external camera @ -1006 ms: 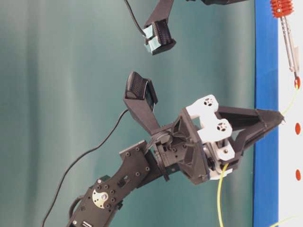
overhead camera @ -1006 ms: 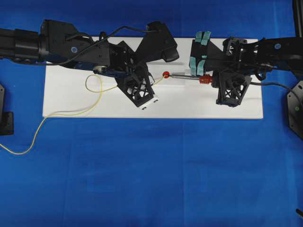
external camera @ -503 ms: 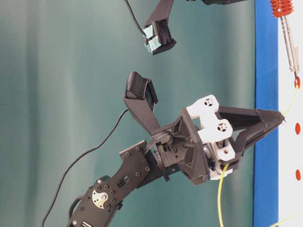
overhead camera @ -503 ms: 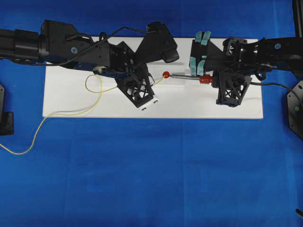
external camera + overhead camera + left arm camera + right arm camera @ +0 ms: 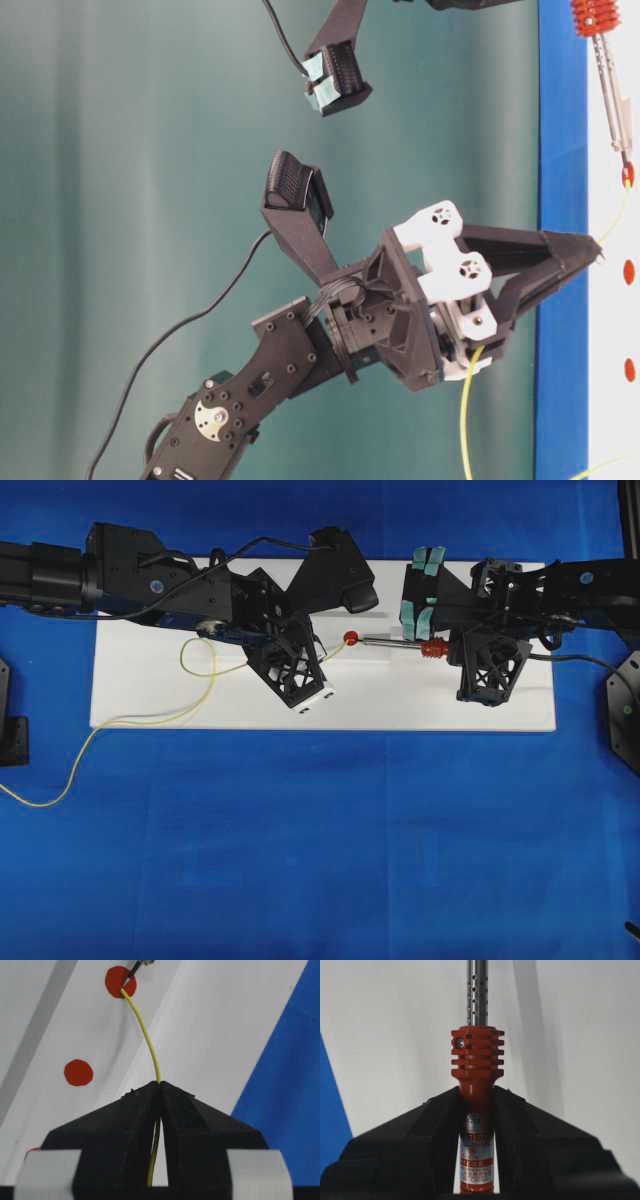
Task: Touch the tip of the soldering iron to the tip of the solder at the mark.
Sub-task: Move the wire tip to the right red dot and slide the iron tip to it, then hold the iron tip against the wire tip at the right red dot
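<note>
My left gripper (image 5: 160, 1084) is shut on the solder (image 5: 145, 1030), a thin yellow wire that arcs from its fingertips to the red mark (image 5: 116, 980). The wire's end lies on the mark's edge, where the dark tip of the soldering iron (image 5: 131, 972) meets it. My right gripper (image 5: 476, 1092) is shut on the soldering iron (image 5: 476, 1060) at its red handle, just behind the ribbed collar. In the overhead view the iron (image 5: 385, 639) lies level, pointing left at the mark (image 5: 350, 638), and the left gripper (image 5: 320, 654) stands just left of it.
A white board (image 5: 150, 695) lies on blue cloth. Two more red dots (image 5: 628, 271) (image 5: 630, 369) sit on the board beyond the mark. The solder's slack loops on the board (image 5: 195, 665) and trails off its left edge (image 5: 60, 780). The iron's black cord (image 5: 580, 660) runs right.
</note>
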